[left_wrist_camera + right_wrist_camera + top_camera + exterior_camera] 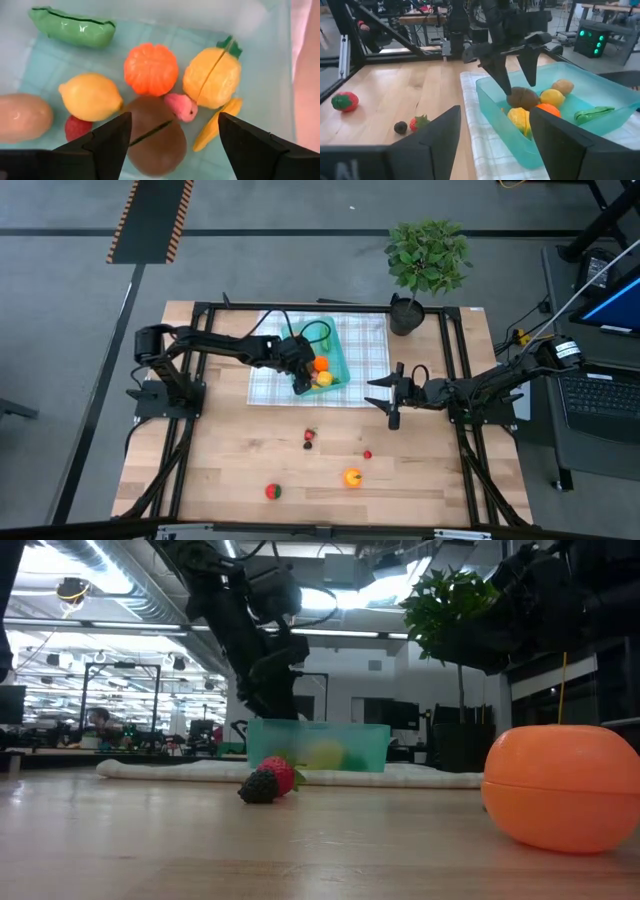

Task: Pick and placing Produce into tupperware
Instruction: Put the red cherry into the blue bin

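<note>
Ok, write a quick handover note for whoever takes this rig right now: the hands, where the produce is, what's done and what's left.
Left hand: open, just above the brown kiwi inside the tupperware; nothing held.
Right hand: open and empty, waiting over the table right of the checked cloth.
Done: in the tupperware lie the kiwi, lemon, orange, green pod, a pineapple-like yellow fruit, potato and a few small pieces.
Left: on the bare wood, a strawberry with a dark berry, a small red piece, an orange-yellow fruit and a red-and-green fruit.
</note>
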Motion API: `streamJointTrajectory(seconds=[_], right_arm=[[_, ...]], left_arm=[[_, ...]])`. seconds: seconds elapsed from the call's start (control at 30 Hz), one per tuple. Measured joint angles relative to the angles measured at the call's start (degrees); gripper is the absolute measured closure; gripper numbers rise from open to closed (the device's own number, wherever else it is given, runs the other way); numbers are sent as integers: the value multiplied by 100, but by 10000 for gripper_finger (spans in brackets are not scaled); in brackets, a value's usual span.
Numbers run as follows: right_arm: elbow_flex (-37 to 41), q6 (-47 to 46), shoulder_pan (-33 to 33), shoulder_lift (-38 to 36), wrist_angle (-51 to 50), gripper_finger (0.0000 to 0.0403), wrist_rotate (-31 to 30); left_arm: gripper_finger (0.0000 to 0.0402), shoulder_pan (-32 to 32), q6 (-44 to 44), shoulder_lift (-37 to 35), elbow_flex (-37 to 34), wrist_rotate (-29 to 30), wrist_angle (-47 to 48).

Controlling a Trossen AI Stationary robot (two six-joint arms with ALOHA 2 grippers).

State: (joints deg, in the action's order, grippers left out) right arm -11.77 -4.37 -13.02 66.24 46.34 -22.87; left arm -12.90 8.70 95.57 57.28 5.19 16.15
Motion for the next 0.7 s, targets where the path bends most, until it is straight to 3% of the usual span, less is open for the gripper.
streamJointTrajectory(seconds=[0.13,0.27,0.33,0.47,0.7], right_arm=[[0,194,0,0,28,166,0],[0,192,0,0,362,166,1],[-2,299,-1,0,646,166,0],[-7,477,-2,0,693,166,2],[-94,603,-112,-84,711,166,50]], left_arm=[[116,199,-12,-191,0,73,-99],[112,613,-308,-488,-98,812,-465],[112,808,-365,-630,-311,1125,-773],[111,1113,-336,-988,-877,1183,-1357],[111,1888,-236,-2243,-1942,1357,-2011]])
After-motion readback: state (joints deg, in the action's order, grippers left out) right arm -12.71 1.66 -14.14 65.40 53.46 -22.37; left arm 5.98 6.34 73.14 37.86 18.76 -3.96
